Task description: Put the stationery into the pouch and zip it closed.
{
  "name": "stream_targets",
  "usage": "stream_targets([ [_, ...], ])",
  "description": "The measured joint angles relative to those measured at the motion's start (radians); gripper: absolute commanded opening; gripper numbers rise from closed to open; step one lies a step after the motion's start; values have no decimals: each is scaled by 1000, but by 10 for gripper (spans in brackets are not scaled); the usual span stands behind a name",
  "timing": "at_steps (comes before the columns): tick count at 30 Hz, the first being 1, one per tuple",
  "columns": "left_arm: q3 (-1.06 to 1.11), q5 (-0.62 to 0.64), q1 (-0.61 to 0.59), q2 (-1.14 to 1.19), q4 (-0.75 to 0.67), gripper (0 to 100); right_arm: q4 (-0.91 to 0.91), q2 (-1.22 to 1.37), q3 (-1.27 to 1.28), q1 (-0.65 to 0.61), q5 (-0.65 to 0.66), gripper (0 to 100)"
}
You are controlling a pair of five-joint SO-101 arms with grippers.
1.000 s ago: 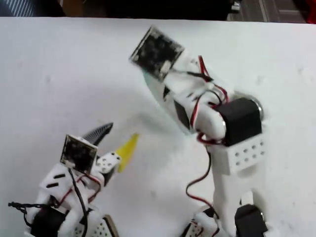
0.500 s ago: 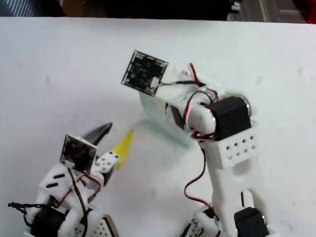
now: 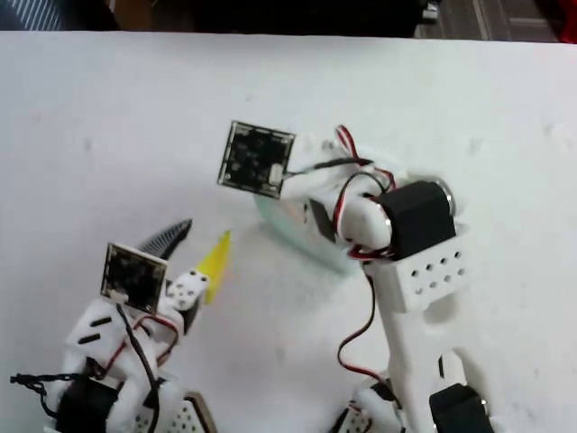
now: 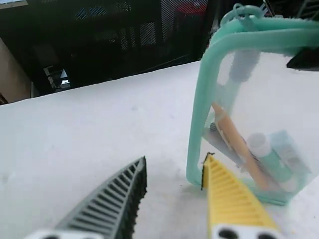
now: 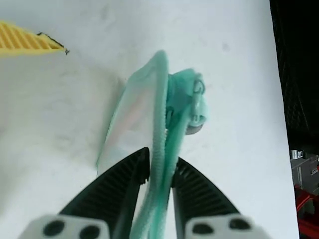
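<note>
Two grippers are at work, and I judge the loading done and the zipping step in hand. My right gripper [image 5: 160, 155] is pinched narrow on the top edge of the pouch [image 5: 132, 114], with the teal zip band squeezed between its two black jaws. That hold keeps the pouch [image 4: 249, 99] standing upright on the worktop [image 3: 108, 117], just under my right wrist.

My left gripper [image 4: 174, 157] stands wide and holds nothing. Its grey and yellow jaws are low over the worktop, and the yellow one is just beside the pouch's lower corner.

Through the clear side wall I can see the stationery inside: a wood-coloured stick [image 4: 234, 139] leaning aslant, a white-capped tube [image 4: 259, 144] and a pale teal block [image 4: 284, 149] at the bottom.

The zip pull [image 5: 197, 99] sits at the end of the top edge, close to my right gripper. I cannot tell whether the teeth are already joined along the whole length.

If they are not, the next move calls for my left gripper to rise to the pull, close on its small loop, and draw it along the band while my right gripper holds the rim taut.
</note>
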Motion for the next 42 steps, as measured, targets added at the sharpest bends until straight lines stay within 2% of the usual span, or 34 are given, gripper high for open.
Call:
stream_targets([
  [5, 0, 0, -5, 0, 0, 199, 0, 0, 0, 0, 23, 17],
  [8, -25, 0, -60, 0, -5, 199, 0, 0, 0, -9, 25, 17],
  [13, -9, 15, -163, -2, -127, 199, 0, 2, 8, -72, 66, 17],
  [20, 41, 149, -259, 0, -278, 199, 0, -40, 66, -78, 140, 17],
  [27, 41, 181, -279, 0, -284, 199, 3, -264, 130, -80, 184, 17],
  [31, 41, 181, -279, 0, -284, 199, 3, -454, 315, -81, 290, 17],
  [36, 41, 181, -160, 0, -284, 199, 3, -684, 598, -92, 496, 17],
  [42, 41, 181, 61, 0, -284, 168, 3, -842, 766, -126, 578, 17],
])
